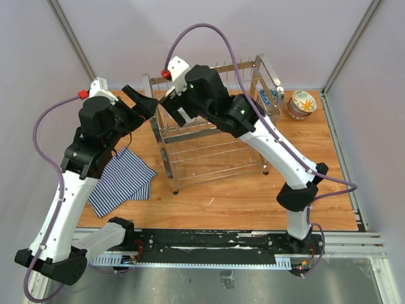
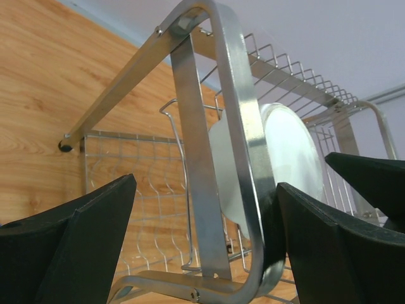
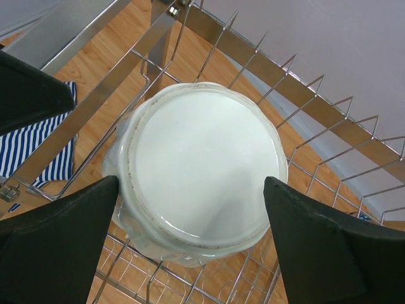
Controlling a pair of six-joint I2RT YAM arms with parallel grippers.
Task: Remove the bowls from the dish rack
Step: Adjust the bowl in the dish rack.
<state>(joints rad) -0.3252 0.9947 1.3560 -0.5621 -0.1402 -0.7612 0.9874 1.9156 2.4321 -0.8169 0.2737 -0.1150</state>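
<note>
Where pale walls (image 1: 209, 31) rise, wood tabletop (image 1: 240, 196) bears the dish rack (image 1: 215, 149).

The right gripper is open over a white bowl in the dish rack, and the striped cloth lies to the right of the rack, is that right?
Not quite. The striped cloth lies to the left of the dish rack, as the top external view shows. The rest holds: the right gripper is open over the white bowl in the rack.

Bowl (image 3: 202, 171) in dish rack (image 1: 209, 155); cloth (image 1: 123, 180) left, stacked bowls (image 1: 302, 104) behind right.
</note>
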